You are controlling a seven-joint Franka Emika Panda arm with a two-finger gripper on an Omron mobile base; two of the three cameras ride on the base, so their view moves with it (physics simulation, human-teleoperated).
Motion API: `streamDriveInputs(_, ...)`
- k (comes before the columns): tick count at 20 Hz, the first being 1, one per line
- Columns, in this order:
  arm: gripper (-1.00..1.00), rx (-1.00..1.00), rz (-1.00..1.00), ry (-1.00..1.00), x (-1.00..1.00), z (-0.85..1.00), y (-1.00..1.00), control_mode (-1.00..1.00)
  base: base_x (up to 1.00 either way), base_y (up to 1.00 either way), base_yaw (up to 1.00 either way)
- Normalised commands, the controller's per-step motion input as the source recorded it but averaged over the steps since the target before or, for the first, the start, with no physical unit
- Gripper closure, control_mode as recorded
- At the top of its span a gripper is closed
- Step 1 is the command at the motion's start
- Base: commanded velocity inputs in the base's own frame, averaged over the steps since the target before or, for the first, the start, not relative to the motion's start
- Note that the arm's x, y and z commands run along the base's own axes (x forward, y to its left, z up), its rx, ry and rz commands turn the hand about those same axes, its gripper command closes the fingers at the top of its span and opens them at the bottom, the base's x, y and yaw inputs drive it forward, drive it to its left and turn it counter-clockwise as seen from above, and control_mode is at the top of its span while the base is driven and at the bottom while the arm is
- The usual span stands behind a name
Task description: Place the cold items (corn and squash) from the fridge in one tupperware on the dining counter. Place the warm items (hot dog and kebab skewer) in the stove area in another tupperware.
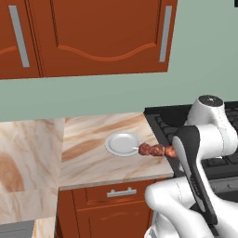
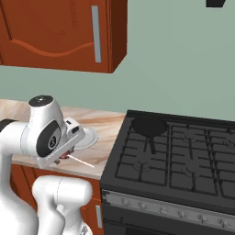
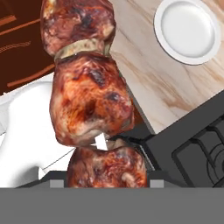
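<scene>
- Kebab skewer (image 3: pixel 89 103) clamped between the jaws of the gripper (image 3: pixel 105 175), meat chunks running lengthwise straight up from the fingertips in the hand view.
- Carried clear of the worktop (image 1: pixel 93 158), above its right edge beside the black stove (image 2: pixel 183 156); held in the air, judged ready for moving toward a tupperware.
- Bare wooden tip (image 2: pixel 82 162) poking out past the hand, over the worktop's front edge.
- Small white plate (image 1: pixel 123 143) lying empty near the worktop's right end, just beside the skewer's chunks; no tupperware to be made out here.
- Gripped near its middle, but may still tilt under its own weight; a level hand advisable.
</scene>
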Motion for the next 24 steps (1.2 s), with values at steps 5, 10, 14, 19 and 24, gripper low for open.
streamDriveInputs(5, 1.00, -0.01, 0.00, 0.06, 0.02, 0.00, 0.03, -1.00, 0.00, 0.00, 0.00)
streamDriveInputs(10, 1.00, 0.00, 0.00, 0.00, -0.15, 0.00, -0.03, 1.00, -0.15, -0.07, -0.02)
streamDriveInputs(14, 1.00, 0.00, 0.00, 0.00, 0.00, 0.00, 0.00, 1.00, -0.92, -0.55, -0.15)
streamDriveInputs(19, 1.00, 0.00, 0.00, 0.00, 0.00, 0.00, 0.00, 1.00, -0.84, -0.68, -0.17)
streamDriveInputs(24, 1.00, 0.00, 0.00, 0.00, 0.00, 0.00, 0.00, 1.00, -0.07, -0.90, -0.60)
